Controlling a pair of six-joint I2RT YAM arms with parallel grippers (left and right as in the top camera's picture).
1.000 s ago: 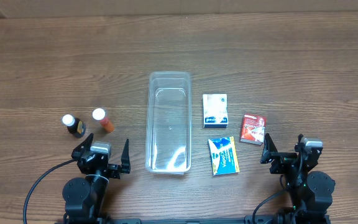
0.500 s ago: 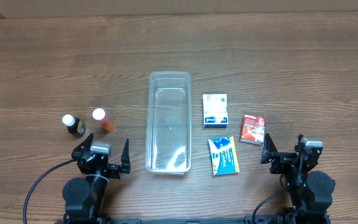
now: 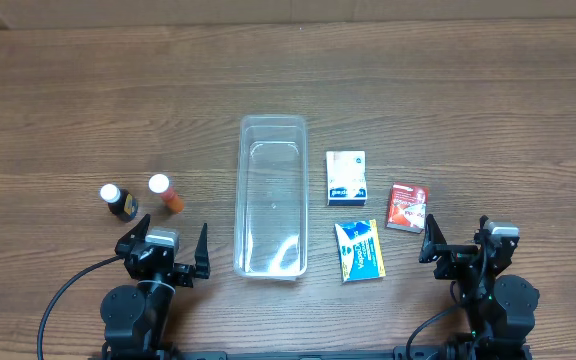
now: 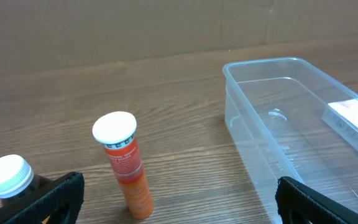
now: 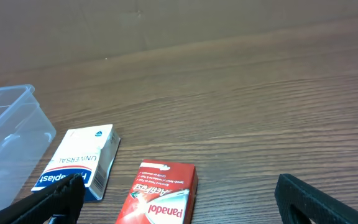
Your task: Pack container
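The clear plastic container (image 3: 271, 196) stands empty in the middle of the table, long side running front to back; it also shows in the left wrist view (image 4: 291, 118) and at the left edge of the right wrist view (image 5: 5, 134). My left gripper (image 3: 164, 252) is open and empty at the front left, in front of an orange tube (image 3: 166, 193) (image 4: 126, 163) and a dark bottle (image 3: 118, 201) (image 4: 8, 177). My right gripper (image 3: 460, 243) is open and empty at the front right, near a red Panadol box (image 3: 407, 206) (image 5: 160, 196).
A white and blue box (image 3: 346, 178) (image 5: 79, 162) lies right of the container. A blue and white packet (image 3: 359, 250) lies in front of it. A cardboard wall (image 4: 135, 25) stands at the table's far edge.
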